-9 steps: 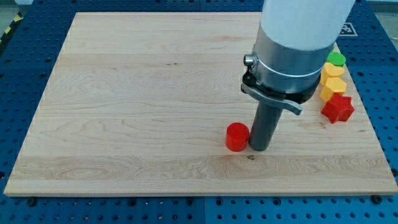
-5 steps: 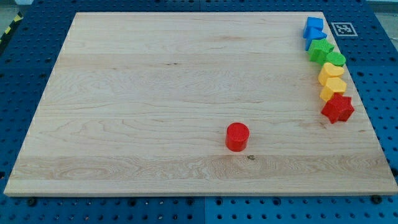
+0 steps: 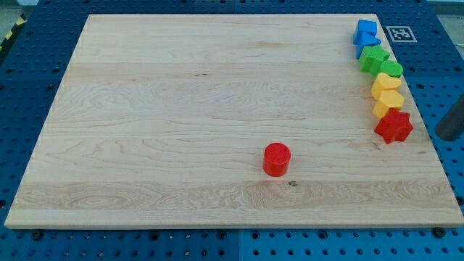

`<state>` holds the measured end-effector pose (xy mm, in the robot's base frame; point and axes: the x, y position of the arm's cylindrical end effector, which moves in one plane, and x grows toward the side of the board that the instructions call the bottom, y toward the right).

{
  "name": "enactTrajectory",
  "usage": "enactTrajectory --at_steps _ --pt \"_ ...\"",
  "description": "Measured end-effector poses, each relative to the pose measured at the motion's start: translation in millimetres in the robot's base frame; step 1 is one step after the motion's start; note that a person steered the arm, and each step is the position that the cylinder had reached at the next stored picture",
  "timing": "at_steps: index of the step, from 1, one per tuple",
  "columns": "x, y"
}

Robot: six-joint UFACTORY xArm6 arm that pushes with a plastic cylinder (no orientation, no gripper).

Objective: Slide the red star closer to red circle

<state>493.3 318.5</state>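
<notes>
The wooden board point(image 3: 181, 109) fills most of the view, lying on a blue perforated table point(image 3: 22, 87), and its left half carries no blocks. Low on the board, a little right of its middle, the red circle point(image 3: 276, 159) stands alone, well apart from everything else. Further right, a column of blocks runs down the board's right edge, each touching or just beside the next: two blue blocks point(image 3: 366, 35) at the view's top, whose shapes I cannot make out, then a green star point(image 3: 373, 56), a green circle point(image 3: 391, 69), and a yellow heart and a yellow hexagon. At the column's lower end sits the red star point(image 3: 394, 126), just below the lower yellow block and close to the board's right edge, well apart from the red circle. A black-and-white marker tag point(image 3: 398, 33) lies at the board's top right corner. At the view's far right edge, off the board and over the blue table, my tip point(image 3: 448, 136) shows as a dark slanted rod, near the red star on its right but not touching it. I carry no pincer, only this rod, so there is nothing to open, close or grip with.
</notes>
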Motion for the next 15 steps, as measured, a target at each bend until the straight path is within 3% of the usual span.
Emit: enactTrajectory --at_steps 7,8,13,14,15 --pt "-15.0 -117.1" --pt "-48.1 -121.1" --pt "10.0 -149.6" --pt "15.9 -159.9" --pt "-5.7 -160.5"
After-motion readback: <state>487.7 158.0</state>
